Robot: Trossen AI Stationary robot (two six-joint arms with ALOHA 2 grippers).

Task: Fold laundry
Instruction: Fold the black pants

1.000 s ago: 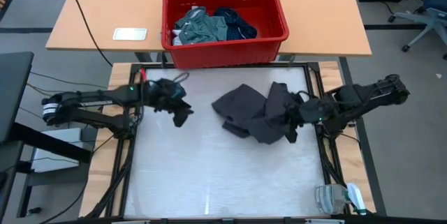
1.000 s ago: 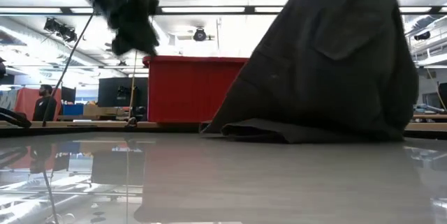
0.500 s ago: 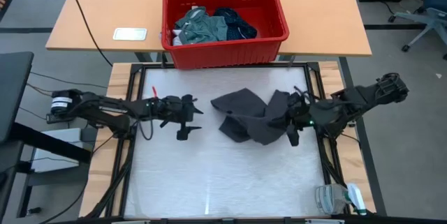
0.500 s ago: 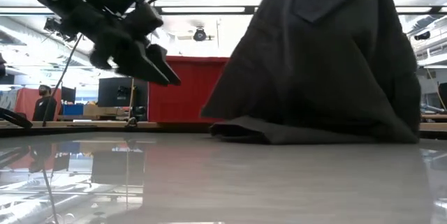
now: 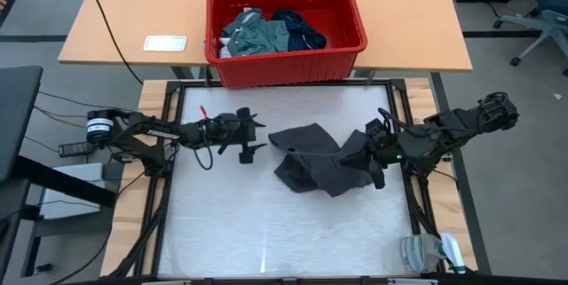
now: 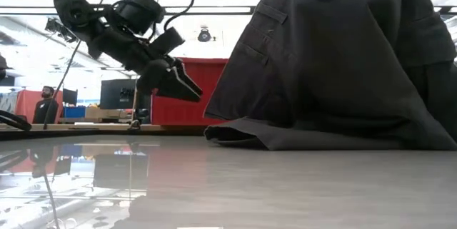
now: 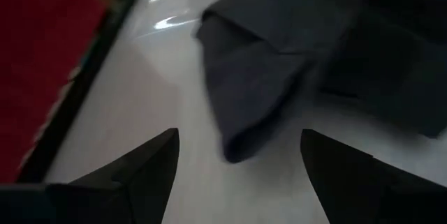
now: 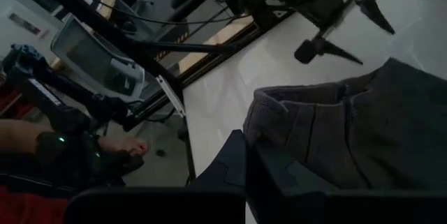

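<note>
1. Hiding much of the room in low view, charcoal grey garment (image 6: 343, 58) runs off the frame top & right; its far edges can't be made out.
2. Right hand (image 5: 374, 154) pinches garment's right edge, lifting it off the table (image 5: 266, 223); fingers (image 8: 241, 165) pressed together on cloth.
3. Left hand (image 5: 255, 137) spread wide, holding nothing, just left of garment, above table.
4. Other laundry (image 5: 271, 32) sits in red basket (image 5: 346, 54), partly hidden by its walls.

One charcoal garment (image 5: 321, 158) on one white table (image 5: 266, 223), one red basket (image 5: 286, 27) of clothes, two grippers, left (image 5: 256, 134) and right (image 5: 376, 154).
</note>
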